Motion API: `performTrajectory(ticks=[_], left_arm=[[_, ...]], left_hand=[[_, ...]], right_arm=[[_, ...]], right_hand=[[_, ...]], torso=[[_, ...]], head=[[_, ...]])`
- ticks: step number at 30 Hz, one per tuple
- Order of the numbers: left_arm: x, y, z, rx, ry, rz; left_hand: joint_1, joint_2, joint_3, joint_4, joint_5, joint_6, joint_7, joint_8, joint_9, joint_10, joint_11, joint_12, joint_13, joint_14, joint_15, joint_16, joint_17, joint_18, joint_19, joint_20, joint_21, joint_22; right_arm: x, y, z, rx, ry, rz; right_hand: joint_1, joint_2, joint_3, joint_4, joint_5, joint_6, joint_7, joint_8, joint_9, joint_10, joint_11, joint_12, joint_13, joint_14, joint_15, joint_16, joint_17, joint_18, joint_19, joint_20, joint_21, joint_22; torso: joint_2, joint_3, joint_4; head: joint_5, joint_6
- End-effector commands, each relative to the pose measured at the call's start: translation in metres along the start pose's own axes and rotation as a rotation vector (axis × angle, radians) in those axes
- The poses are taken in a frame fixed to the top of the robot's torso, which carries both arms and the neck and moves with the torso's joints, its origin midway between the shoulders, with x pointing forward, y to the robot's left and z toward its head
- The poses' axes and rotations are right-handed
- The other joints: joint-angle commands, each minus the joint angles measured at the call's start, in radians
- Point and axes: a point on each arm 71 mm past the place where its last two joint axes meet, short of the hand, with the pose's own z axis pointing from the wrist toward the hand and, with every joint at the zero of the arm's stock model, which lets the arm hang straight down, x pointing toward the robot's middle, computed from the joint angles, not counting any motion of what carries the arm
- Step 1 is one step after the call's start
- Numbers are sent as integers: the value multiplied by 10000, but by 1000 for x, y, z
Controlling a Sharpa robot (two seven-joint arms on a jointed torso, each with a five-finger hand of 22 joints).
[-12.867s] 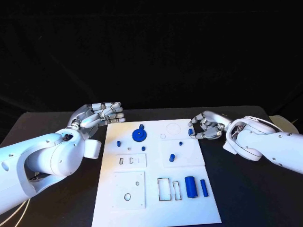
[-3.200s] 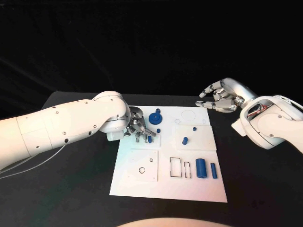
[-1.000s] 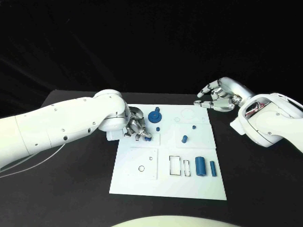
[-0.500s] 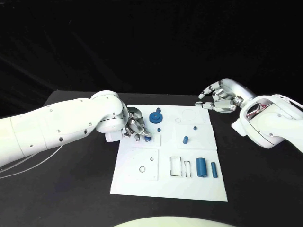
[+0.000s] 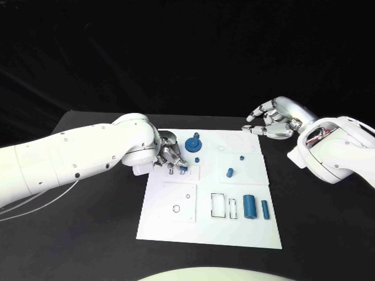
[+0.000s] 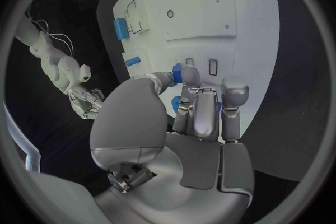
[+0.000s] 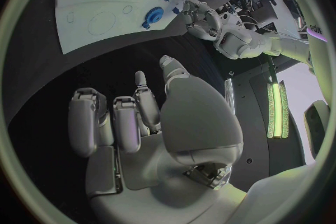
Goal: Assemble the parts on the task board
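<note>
The white task board point(image 5: 177, 229) lies in the middle of the table. My left hand point(image 5: 168, 156) hangs over its far left part, and thumb and a finger pinch a small blue part point(image 5: 181, 168); the left wrist view shows that part point(image 6: 176, 74) between the fingertips. A blue toothed disc point(image 5: 193, 144) stands just beyond the hand. A blue cylinder point(image 5: 249, 206) and a thin blue bar point(image 5: 264, 209) lie at the near right. My right hand point(image 5: 270, 124) hovers off the board's far right corner, fingers curled with nothing in them.
Small blue pieces point(image 5: 229, 172) point(image 5: 240, 157) sit on the board's right half, and another point(image 5: 197, 158) sits near the disc. Empty cut-outs point(image 5: 222, 205) lie beside the cylinder. Black table surface point(image 5: 323, 234) surrounds the board.
My left hand came from beyond the board's far left corner onto the board and took the small blue part; in the last second it barely shifted. The right hand drew back off the board.
</note>
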Motion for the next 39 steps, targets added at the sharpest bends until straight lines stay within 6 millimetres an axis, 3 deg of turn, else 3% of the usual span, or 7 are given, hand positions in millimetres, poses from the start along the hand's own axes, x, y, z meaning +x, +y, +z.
performTrajectory(ticks=[1, 39], left_arm=[[-1, -2, 0, 99, -548, 444], [9, 1, 4, -158, -245, 1360]], left_hand=[[-79, -38, 2079, -2099, -47, 57, -6, 64, 15, 59, -5, 55, -7, 337, -47, 64, 16, -105, 97, 2, 51, 29], [-203, -158, 2154, -2230, -57, 144, -44, 98, 48, 231, -42, 180, 83, 340, -78, 58, 16, -125, 171, -21, 109, 131]], right_arm=[[1, 0, 0, -23, 78, -44], [1, 1, -1, -36, 110, -36]], right_hand=[[-40, 97, -21, 35, 26, -63, 18, 66, 11, -14, -60, -41, 42, 670, -81, -61, 1194, 72, -56, 13, -50, 1159], [-67, 117, -35, 78, 71, -57, 15, 77, 13, -15, -62, -44, 37, 670, -82, -66, 1191, 74, -59, 11, -64, 1153]], torso=[[2, -3, 3], [-5, 0, -4]], head=[[4, -27], [18, -106]])
